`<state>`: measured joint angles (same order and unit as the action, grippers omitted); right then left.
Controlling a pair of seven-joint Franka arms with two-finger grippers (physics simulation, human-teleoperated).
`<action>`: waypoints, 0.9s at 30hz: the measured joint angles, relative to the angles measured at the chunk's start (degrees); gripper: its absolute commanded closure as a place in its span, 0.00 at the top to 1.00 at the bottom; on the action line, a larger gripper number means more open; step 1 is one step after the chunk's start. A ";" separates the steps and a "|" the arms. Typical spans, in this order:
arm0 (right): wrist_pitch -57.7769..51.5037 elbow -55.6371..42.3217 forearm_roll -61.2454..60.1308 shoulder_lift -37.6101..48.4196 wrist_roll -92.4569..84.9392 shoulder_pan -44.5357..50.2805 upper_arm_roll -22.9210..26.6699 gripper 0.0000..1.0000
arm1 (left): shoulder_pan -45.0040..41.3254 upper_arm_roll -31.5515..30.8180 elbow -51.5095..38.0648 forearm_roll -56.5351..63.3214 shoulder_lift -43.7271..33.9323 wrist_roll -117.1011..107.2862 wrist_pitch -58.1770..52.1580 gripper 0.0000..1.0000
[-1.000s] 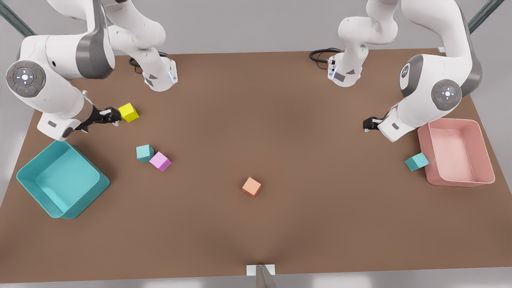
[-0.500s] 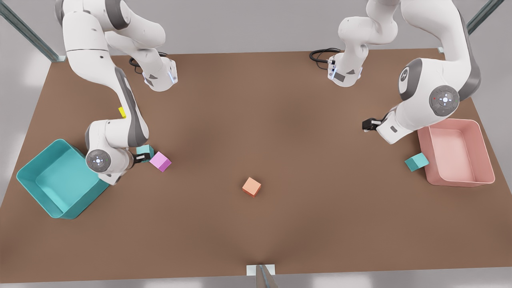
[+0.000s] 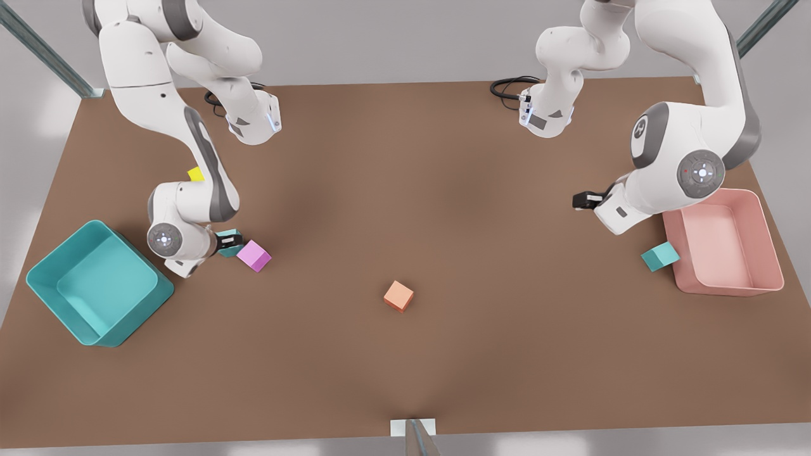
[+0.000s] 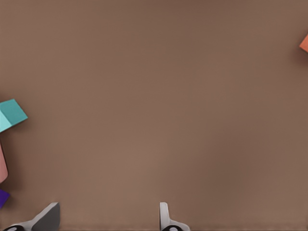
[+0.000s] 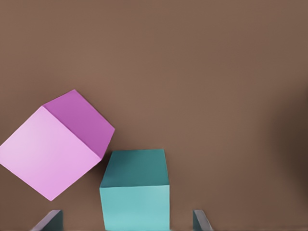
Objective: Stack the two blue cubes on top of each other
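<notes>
- One blue cube [image 5: 135, 195] sits between the right gripper's [image 3: 229, 241] spread fingers [image 5: 201, 220], mostly hidden in the front view, touching the pink cube [image 3: 254, 256].
- Second blue cube [image 3: 660, 256] lies beside the pink bin [image 3: 722, 288].
- Left gripper [image 3: 586, 199] hovers nearby, fingers apart.

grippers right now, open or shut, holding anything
Right gripper: open, fingers either side of a blue cube, not gripping.
Left gripper: open, empty.

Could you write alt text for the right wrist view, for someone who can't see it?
A small matte teal cube sits on a brown table between the open fingers of the right tool, with a tilted pink-purple cube close beside it.
</notes>
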<state>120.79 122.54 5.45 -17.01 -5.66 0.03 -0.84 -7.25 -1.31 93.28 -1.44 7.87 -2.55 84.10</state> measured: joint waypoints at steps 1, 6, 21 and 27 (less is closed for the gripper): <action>0.14 0.31 0.02 -0.13 0.08 -0.08 0.02 1.00 | 0.00 0.00 0.00 0.00 0.01 0.00 -0.19 1.00; 0.60 1.67 0.06 -1.14 0.44 -0.12 -0.02 1.00 | -0.06 0.00 0.00 0.00 0.01 -0.03 -0.86 1.00; 1.45 2.94 0.46 -4.96 1.05 -0.12 0.22 1.00 | -0.12 -0.04 0.00 0.00 -0.19 -0.05 -2.06 1.00; 1.49 3.36 0.79 -6.25 0.99 -0.12 0.23 1.00 | -0.25 -0.09 0.00 0.00 -0.17 -0.06 -2.23 1.00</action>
<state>122.28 125.90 6.24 -23.26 -4.66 -0.09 -0.61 -7.50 -1.39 93.28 -1.44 7.70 -2.61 81.87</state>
